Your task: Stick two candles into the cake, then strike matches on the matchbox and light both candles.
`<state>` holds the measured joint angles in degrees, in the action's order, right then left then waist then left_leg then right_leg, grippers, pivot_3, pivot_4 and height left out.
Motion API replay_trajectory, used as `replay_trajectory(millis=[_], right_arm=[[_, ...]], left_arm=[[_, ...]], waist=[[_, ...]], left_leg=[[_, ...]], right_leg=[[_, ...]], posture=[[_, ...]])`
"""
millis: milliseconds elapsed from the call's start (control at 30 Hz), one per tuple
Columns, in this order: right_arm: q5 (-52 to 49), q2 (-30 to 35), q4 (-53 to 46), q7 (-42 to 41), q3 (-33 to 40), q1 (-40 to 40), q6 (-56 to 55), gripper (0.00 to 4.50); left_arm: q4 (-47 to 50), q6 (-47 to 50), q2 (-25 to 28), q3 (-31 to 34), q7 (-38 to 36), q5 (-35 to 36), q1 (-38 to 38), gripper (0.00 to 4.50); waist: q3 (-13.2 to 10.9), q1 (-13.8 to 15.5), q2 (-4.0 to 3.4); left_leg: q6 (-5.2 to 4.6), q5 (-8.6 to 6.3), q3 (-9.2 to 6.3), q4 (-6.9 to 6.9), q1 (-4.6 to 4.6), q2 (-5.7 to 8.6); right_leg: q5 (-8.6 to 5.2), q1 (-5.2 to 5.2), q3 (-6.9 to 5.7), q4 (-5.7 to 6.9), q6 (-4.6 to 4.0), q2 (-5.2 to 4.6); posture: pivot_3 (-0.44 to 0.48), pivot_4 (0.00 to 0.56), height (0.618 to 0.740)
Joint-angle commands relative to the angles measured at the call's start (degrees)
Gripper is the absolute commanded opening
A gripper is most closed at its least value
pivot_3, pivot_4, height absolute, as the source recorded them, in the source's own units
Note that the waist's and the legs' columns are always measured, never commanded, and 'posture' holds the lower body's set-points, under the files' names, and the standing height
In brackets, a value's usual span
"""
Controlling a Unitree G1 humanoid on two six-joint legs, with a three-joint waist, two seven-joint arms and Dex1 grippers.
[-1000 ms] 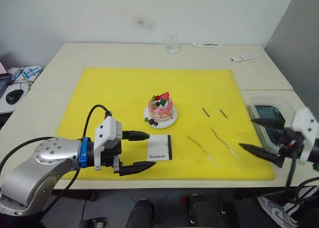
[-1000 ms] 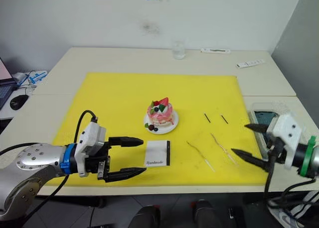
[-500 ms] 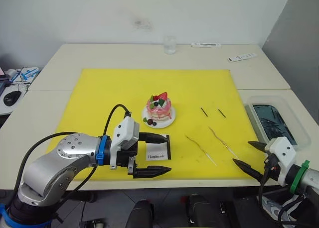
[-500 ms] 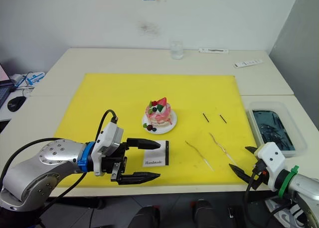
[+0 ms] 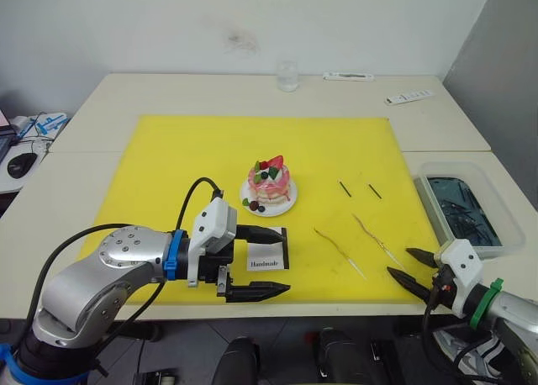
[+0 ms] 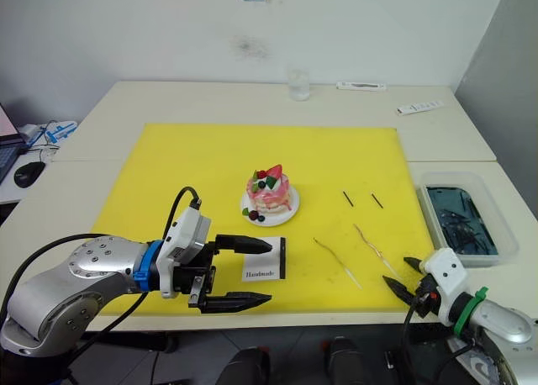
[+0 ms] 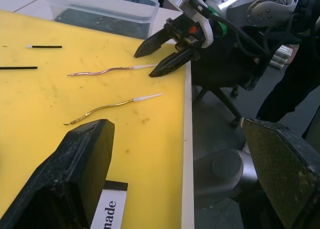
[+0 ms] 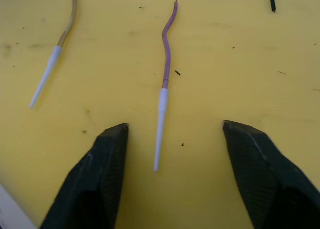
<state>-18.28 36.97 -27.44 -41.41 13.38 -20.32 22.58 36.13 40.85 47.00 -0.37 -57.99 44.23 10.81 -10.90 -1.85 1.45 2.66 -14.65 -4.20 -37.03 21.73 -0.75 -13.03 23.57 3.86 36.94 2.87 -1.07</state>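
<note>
The pink cake [image 5: 270,183] stands on its white plate [image 5: 287,207] in the middle of the yellow mat [image 5: 185,166]. The white matchbox [image 5: 269,255] lies flat in front of it, between the spread fingers of my open left gripper [image 5: 283,260]. Two wavy candles [image 5: 340,252] [image 5: 374,240] lie to the right, with two short dark matches [image 5: 345,188] [image 5: 374,191] beyond them. My right gripper [image 5: 398,261] is open at the mat's front right. Its fingers straddle the pale end of the nearer candle [image 8: 166,54] without touching it.
A clear plastic container [image 5: 462,204] with dark contents sits right of the mat. A glass [image 5: 288,76], a white strip [image 5: 349,76] and a remote [image 5: 410,96] lie at the table's far edge. The table's front edge runs below both grippers.
My right gripper came down from beside the container to the mat's front edge and closed in on the candle's pale end. My left gripper advanced to the matchbox, then held still.
</note>
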Motion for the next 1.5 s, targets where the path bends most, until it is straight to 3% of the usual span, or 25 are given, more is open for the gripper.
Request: replay_trajectory(millis=[33,200,233,700,967,1067,1167,1367,1500], right_arm=[[0.61,0.23,0.08,0.46,0.25,-0.81,-0.2,1.81],[0.03,0.17,-0.23,0.77,0.35,-1.07,-0.04,0.07],[-0.18,0.24,-0.52,0.77,0.49,-1.17,0.17,0.03],[-10.8,2.9,-9.35,-0.42,8.8,1.3,7.76,0.03],[-28.2,2.23,-14.76,7.38,8.25,18.49,19.07,0.03],[-36.77,-1.63,-14.3,13.32,5.29,27.65,22.37,0.03],[-41.23,-3.83,-13.51,17.02,3.49,31.85,24.18,0.03],[-50.7,-11.38,-11.36,26.07,-2.05,38.98,25.45,0.03],[-53.44,-12.45,-10.86,28.59,-4.29,40.26,25.7,0.03]], left_arm=[[0.61,-0.21,0.01,0.36,0.43,0.52,0.7,4.5],[0.17,-0.31,0.2,0.5,0.42,0.16,0.53,4.5],[0.1,-0.34,0.26,0.6,0.46,0.06,0.41,4.5],[-1.92,2.22,-0.83,4.51,5.71,2.6,-2.71,4.5],[-5.27,13.53,-5.71,10.4,16.13,20.08,-0.12,4.5],[-6.96,15.57,-10.4,10.83,25.01,31.41,3.94,4.5],[-8.11,15.8,-13.35,10.5,31.84,38.35,6.42,4.5],[-9.91,11.11,-23.02,8.23,44.23,45.66,10.1,4.5],[-9.69,8.46,-27.36,7.32,48.45,49.05,10.69,4.5]], waist=[[0.0,0.0,0.0],[0.01,0.01,0.01],[0.01,0.01,0.01],[0.0,0.01,0.01],[-0.04,-0.03,0.04],[-0.05,0.01,0.04],[-0.04,0.15,0.05],[-0.04,0.12,0.05],[-0.04,0.11,0.05]], left_leg=[[0.0,0.0,0.0,0.0,0.0,0.0],[0.0,0.0,0.0,-0.01,-0.01,0.0],[0.0,0.0,0.0,-0.01,-0.01,0.0],[0.0,0.0,-0.02,0.02,0.02,0.0],[-0.01,0.0,-0.1,-0.01,0.02,-0.03],[-0.01,0.0,-0.14,-0.01,0.06,0.0],[-0.01,0.0,-0.21,0.01,0.14,0.04],[0.01,0.0,-0.25,0.06,0.18,0.07],[0.01,0.0,-0.28,0.06,0.18,0.07]], right_leg=[[0.0,0.0,0.0,0.0,0.0,0.0],[0.0,0.0,0.0,0.0,0.0,0.0],[0.0,0.0,-0.01,0.01,0.0,0.0],[0.0,0.03,-0.01,0.01,0.0,0.0],[0.0,0.04,-0.08,0.03,0.01,0.03],[0.01,0.02,-0.08,0.02,0.02,0.03],[0.02,0.03,-0.11,0.01,0.03,0.03],[0.1,0.06,-0.1,0.04,0.24,0.01],[0.07,0.05,-0.14,0.04,0.19,0.02]], posture=[[0.0,0.15,0.74],[0.0,0.15,0.74],[0.0,0.15,0.74],[0.0,0.15,0.74],[0.0,0.15,0.74],[0.0,0.15,0.74],[0.0,0.15,0.74],[0.0,0.15,0.74],[0.0,0.15,0.74]])
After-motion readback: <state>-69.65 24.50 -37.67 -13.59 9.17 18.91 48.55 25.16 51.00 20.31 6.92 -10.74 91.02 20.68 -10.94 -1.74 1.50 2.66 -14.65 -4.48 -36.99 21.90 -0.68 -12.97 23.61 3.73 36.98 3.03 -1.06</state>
